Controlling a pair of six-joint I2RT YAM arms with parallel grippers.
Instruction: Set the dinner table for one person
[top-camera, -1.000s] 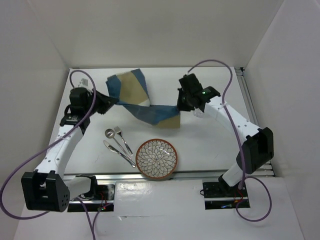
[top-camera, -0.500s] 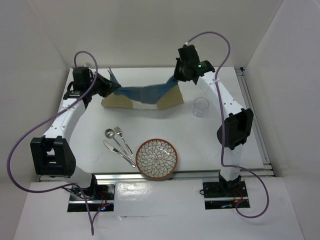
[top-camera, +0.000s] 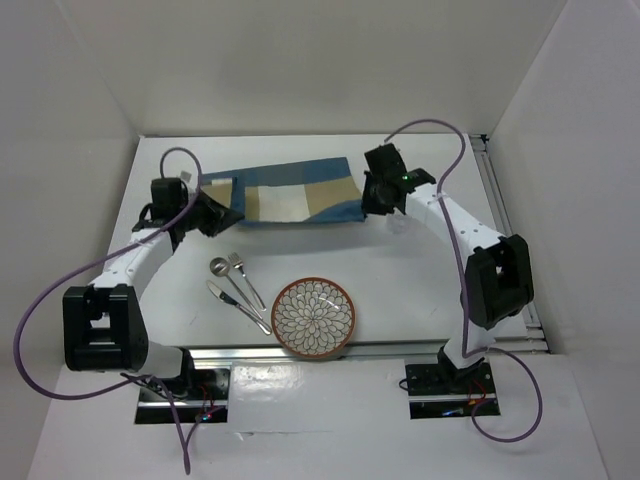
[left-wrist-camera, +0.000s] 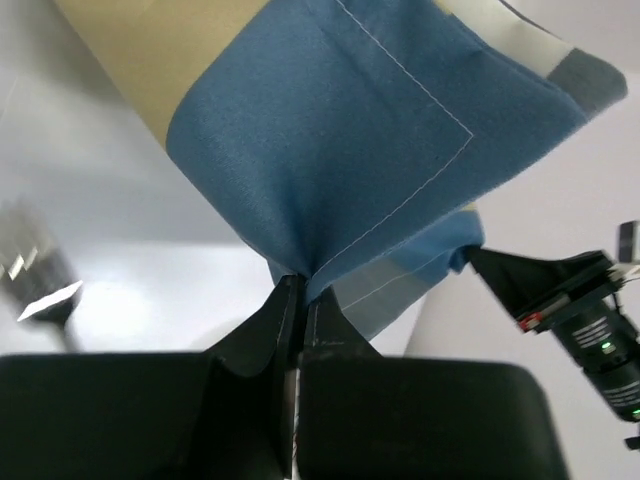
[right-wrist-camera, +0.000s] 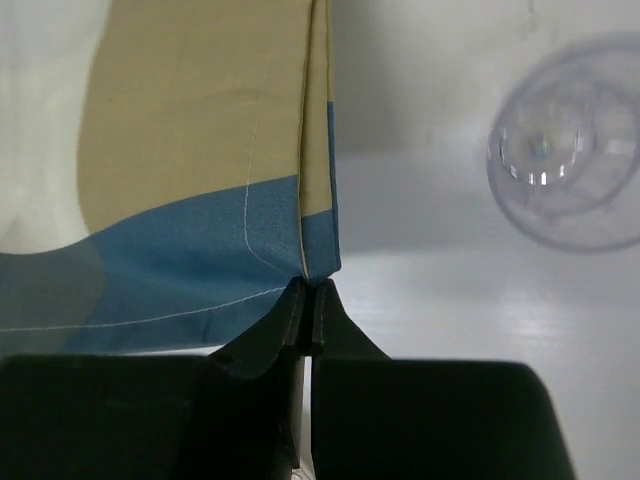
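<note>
Mat (top-camera: 290, 200) held taut over the table (top-camera: 420, 285), toward its far edge.
The left gripper (top-camera: 213, 213) is pinched tight on the mat's left end and the right gripper (top-camera: 370, 200) on its right end; the opposed pull probably keeps the cloth wrinkle-free for laying. The plate (top-camera: 313, 318) sits at the near edge.

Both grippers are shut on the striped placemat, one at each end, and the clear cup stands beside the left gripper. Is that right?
No: the clear cup stands beside the right gripper, not the left; the right wrist view shows it. The left gripper and the right are indeed shut on the striped placemat, one at each end.
</note>
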